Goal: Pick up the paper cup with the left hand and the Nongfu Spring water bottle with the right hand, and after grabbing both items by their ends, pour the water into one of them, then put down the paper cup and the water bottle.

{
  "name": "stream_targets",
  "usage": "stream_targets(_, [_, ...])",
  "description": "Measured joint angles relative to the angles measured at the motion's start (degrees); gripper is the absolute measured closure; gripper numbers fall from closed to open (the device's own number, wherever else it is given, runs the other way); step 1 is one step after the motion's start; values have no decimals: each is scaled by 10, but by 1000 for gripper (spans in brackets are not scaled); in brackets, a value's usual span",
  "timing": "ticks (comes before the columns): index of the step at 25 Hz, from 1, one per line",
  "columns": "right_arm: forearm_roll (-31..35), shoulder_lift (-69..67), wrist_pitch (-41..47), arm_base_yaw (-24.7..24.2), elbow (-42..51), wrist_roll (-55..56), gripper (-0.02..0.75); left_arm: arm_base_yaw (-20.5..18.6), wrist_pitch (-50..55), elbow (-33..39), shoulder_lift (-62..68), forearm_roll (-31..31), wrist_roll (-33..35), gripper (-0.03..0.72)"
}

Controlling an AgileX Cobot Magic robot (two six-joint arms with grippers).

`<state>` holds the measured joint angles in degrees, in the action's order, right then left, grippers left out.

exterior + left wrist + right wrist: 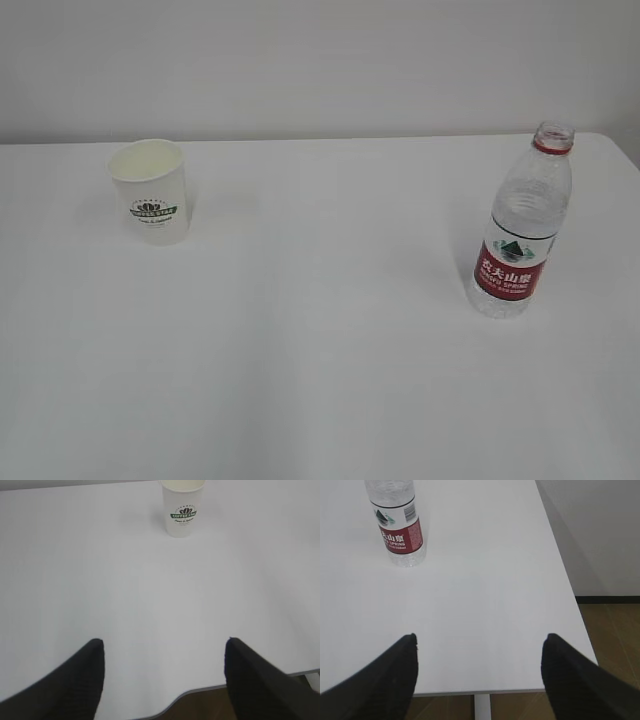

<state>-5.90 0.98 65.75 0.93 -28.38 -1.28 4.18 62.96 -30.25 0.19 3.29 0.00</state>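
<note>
My left hand [164, 672] and right hand [479, 667] hang with fingers spread, empty. The paper cup [183, 507] stands far ahead left, the Nongfu Spring water bottle [396, 522] far ahead right; I should approach both level, centred.

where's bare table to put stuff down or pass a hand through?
Nearly all of it. The widest free patch lies between the paper cup far left and the water bottle at right, and the whole near half of the white table is bare. Tightest spot: the strip between bottle and the table's right edge. Both pairs of fingers are open, back near the front edge.
</note>
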Motion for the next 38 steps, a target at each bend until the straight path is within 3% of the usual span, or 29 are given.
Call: stream_targets(38, [0, 0, 0, 0, 0, 0, 154, 0, 0, 0, 0, 0, 0, 155])
